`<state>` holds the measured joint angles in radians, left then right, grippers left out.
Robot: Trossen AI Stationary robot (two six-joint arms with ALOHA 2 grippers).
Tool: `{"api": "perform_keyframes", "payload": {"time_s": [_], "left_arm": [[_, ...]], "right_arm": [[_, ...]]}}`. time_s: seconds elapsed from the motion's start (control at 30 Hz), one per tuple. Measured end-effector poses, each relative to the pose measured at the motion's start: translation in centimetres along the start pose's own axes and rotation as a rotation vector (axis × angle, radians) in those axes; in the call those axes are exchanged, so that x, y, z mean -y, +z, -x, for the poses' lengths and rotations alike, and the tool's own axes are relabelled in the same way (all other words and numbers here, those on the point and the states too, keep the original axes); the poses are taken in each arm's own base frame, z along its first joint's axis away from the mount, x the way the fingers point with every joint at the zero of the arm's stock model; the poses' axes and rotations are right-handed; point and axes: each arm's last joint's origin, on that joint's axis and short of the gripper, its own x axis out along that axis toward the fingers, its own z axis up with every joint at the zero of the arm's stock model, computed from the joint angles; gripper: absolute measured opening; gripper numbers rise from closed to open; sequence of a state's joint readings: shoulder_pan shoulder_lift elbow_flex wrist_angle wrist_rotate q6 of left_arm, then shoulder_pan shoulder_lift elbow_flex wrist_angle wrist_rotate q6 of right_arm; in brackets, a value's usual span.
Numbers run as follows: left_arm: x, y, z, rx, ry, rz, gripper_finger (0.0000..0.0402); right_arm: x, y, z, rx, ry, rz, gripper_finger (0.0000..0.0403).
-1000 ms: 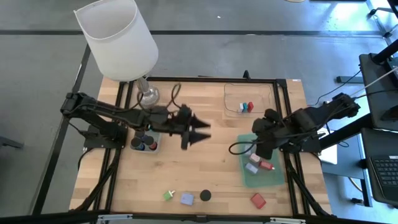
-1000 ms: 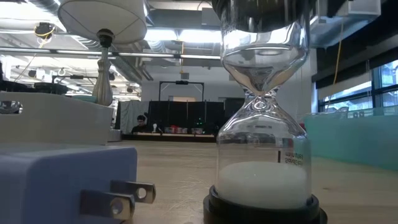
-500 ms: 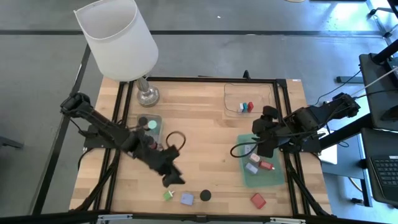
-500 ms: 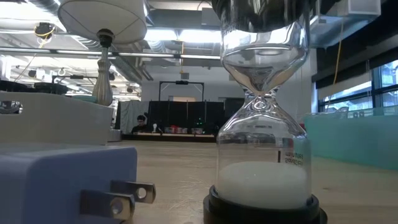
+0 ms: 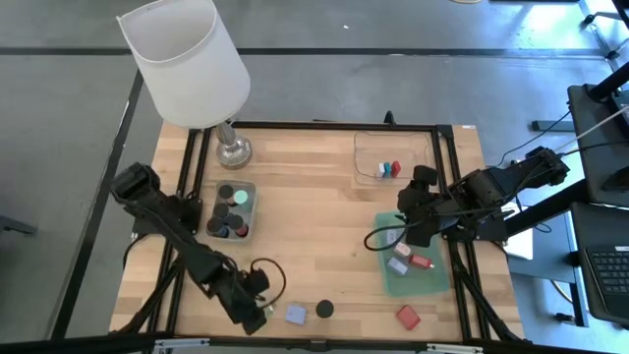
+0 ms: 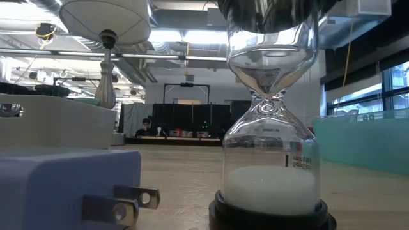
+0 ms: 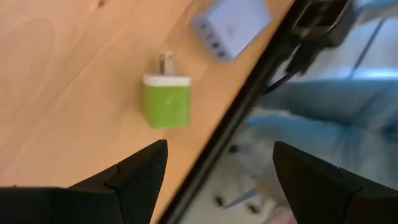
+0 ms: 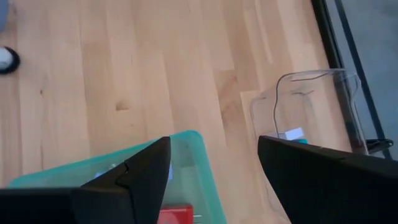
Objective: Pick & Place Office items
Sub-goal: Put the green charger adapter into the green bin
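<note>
A small green plug [image 7: 166, 106] lies flat on the wood near the table's near edge, beside a lilac-blue plug block [image 7: 233, 25] [image 5: 295, 314]. My left gripper [image 7: 217, 171] [image 5: 257, 313] hangs open just above and short of the green plug, which it hides in the high view. Nothing is between its fingers. Right of the lilac block stand a black-capped hourglass [image 5: 323, 309] [image 6: 271, 128] and a red block [image 5: 408, 317]. My right gripper [image 5: 408, 228] [image 8: 211, 168] hovers open over the translucent green tray [image 5: 398, 280] [image 8: 193, 146], holding nothing.
A small tray [image 5: 250, 187] with black caps sits at the left. A clear tray [image 5: 369, 147] at the far right holds red and blue bits. The green tray holds a red piece [image 5: 421, 262] and pale blocks. A white-shaded lamp [image 5: 187, 59] stands at the far left corner.
My left gripper has swung from the table's middle toward the near edge and leftward, sinking and tipping to point steeply down. It now hangs over the green plug, its fingers as wide apart as before. No item has moved.
</note>
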<state>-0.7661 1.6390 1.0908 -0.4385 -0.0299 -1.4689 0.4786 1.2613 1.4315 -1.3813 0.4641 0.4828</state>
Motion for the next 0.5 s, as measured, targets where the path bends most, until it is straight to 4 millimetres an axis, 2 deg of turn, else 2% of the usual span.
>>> {"api": "perform_keyframes", "payload": {"time_s": [0.23, 0.5], "left_arm": [[-0.5, -1.0, -1.9, 0.016, 0.072, -0.192, 0.0287], [-0.5, -1.2, -1.9, 0.287, 0.137, -0.374, 0.0287]], "right_arm": [[-0.2, 0.5, 0.0, 0.043, 0.024, -0.082, 0.0245], [-0.3, 1.5, -0.1, 0.120, 0.059, -0.145, 0.0245]]}}
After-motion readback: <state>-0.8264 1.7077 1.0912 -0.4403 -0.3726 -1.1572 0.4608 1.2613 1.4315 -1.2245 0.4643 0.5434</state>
